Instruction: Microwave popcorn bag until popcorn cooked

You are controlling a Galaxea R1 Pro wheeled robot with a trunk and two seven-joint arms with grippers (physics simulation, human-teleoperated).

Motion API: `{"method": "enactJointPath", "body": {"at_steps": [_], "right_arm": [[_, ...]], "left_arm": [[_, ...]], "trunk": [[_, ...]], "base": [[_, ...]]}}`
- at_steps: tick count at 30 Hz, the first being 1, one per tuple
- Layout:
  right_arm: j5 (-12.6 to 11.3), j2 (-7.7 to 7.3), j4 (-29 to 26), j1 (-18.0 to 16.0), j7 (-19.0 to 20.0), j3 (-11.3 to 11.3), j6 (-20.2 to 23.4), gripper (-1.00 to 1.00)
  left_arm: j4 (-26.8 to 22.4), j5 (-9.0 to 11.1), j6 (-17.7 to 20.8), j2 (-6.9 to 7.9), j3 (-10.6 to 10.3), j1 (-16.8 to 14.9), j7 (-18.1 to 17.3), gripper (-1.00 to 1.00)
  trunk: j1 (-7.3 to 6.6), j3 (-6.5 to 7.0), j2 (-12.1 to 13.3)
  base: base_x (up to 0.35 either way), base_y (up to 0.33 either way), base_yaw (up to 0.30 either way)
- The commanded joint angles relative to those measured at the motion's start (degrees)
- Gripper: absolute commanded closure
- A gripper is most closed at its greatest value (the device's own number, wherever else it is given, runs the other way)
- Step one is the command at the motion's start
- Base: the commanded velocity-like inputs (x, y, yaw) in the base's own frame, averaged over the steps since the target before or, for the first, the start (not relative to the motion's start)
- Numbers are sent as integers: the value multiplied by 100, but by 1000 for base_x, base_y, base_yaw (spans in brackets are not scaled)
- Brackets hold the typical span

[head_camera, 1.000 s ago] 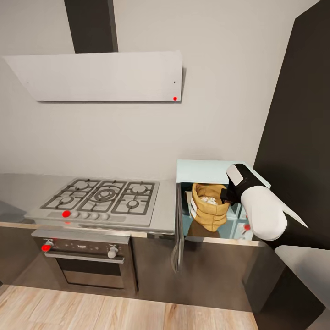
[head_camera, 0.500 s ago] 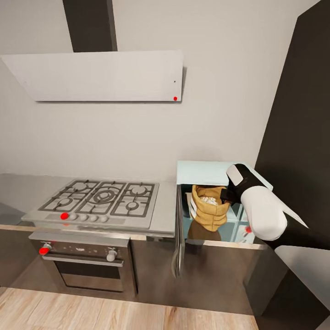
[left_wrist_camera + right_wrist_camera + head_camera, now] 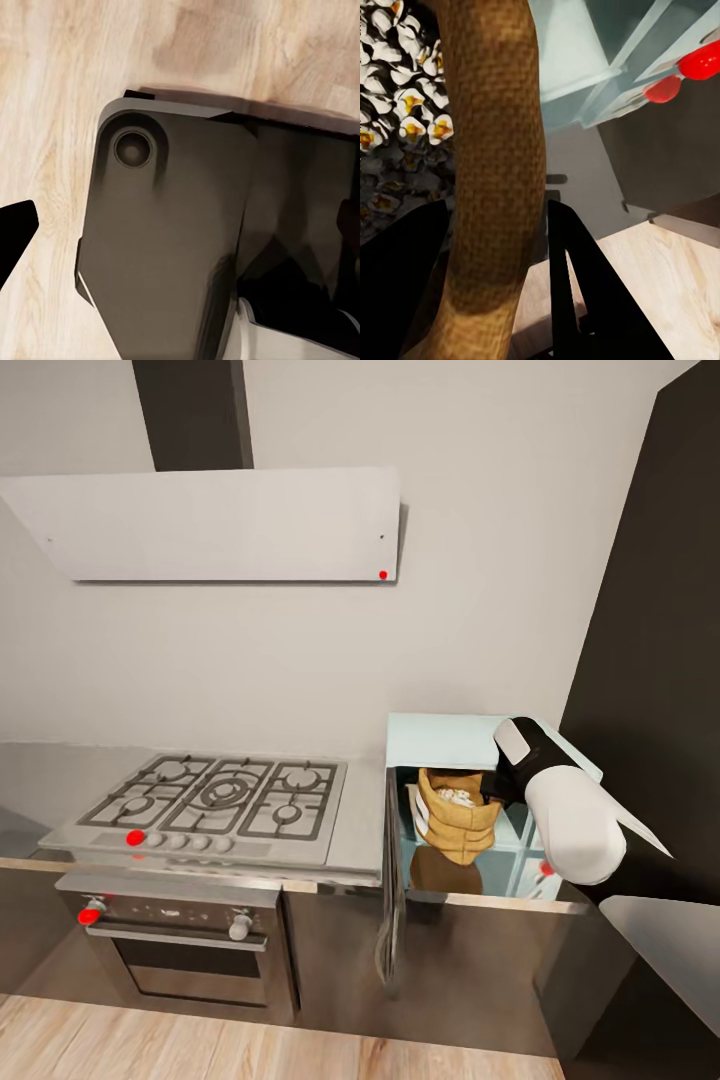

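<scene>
Tan woven sack, the popcorn bag (image 3: 457,815), upright inside the open microwave (image 3: 470,800), rolled rim up, whitish popcorn (image 3: 457,796) heaped at its mouth. Microwave door (image 3: 388,880) swung out toward the camera, edge-on, hanging past the front of the countertop (image 3: 360,830). Microwave body pale mint, parked on the grey worktop hard against the dark tall cabinet (image 3: 650,660). Right arm, white shell with black wrist, reaching into the cavity from the right; right gripper (image 3: 490,790) at the bag's rim on its right side. Steel gas hob (image 3: 215,805) to the left of the microwave, black grates, row of knobs along its front, one marked red. Oven (image 3: 185,940) below it, flat white hood (image 3: 215,525) above on the pale wall. Wood floor along the bottom.

Left wrist view: dark glossy housing (part of the robot's own body, probably) over pale wood floor (image 3: 60,90). One black fingertip of the left gripper (image 3: 15,232) at the edge; second finger at the right edge, so spread wide open.

Right wrist view: rolled bag rim (image 3: 495,150) running straight between the two black fingers (image 3: 574,277), one on each side and both against the weave, pinching it. Popped kernels (image 3: 397,105) inside the sack, white with yellow-orange centres. Mint microwave wall (image 3: 585,67) and two red markers behind.
</scene>
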Motion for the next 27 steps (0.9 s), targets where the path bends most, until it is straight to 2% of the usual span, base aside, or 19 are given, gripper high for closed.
{"method": "enactJointPath", "body": {"at_steps": [1, 27], "right_arm": [[4, 6, -9, -5, -25, -29, 19, 100], [4, 1, -9, 2, -25, -31, 19, 100]], "left_arm": [[-10, 11, -6, -3, 16, 2, 0, -100], [-10, 11, -6, -1, 15, 7, 0, -100]], "trunk": [[2, -9, -8], [2, -9, -8]], "base": [[2, 0, 0], [63, 0, 0]]}}
